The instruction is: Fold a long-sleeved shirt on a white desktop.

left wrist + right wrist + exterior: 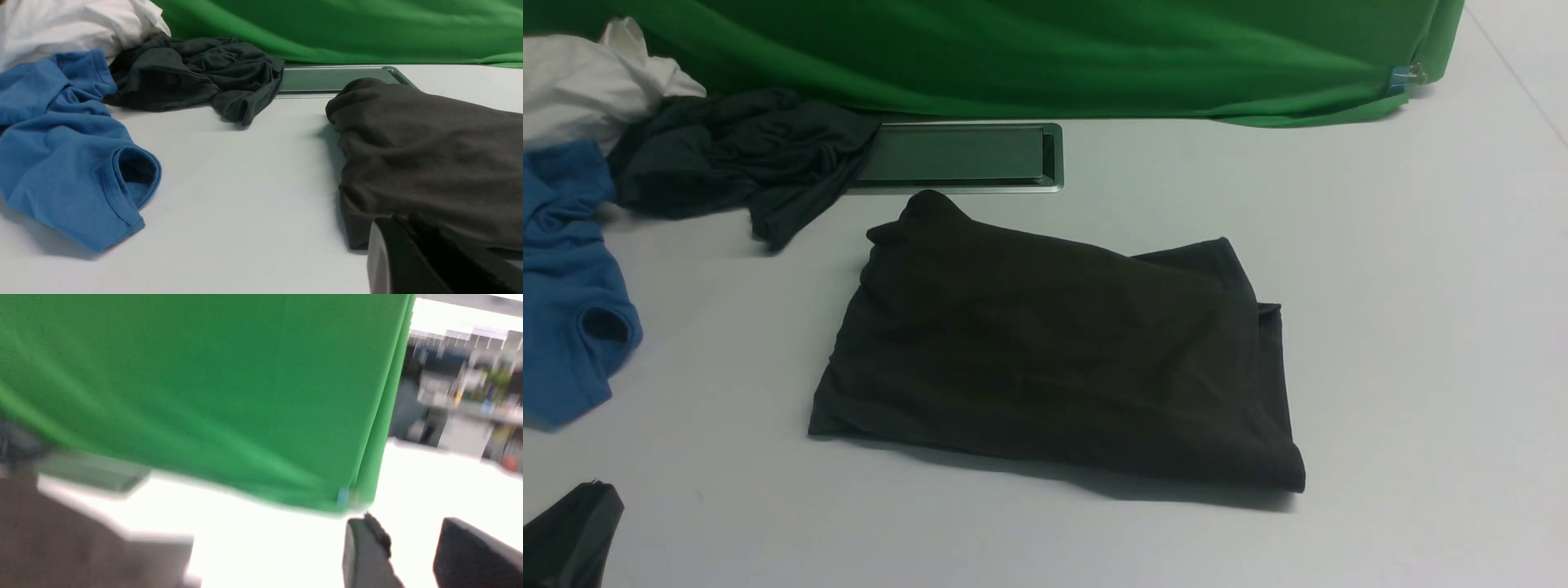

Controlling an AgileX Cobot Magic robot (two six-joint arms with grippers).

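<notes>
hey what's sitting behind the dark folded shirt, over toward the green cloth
Behind the dark shirt is the rectangular grey hatch, its near frame visible. Whatever lies directly beneath the shirt is covered, so I can't tell.

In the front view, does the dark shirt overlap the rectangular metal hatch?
Yes, the far edge of the shirt just overlaps the hatch's near frame.

The long-sleeved shirt [1045,343] is very dark brown-black, plain on the side facing up. The desk [1405,343] is smooth white, its rectangular cable hatch [964,153] grey with a greenish cast. The backdrop cloth [1045,57] is solid bright green, its clip [1407,76] partly blue. Other garments: one solid blue [564,278], one charcoal [727,155], one plain white [588,77].
</notes>
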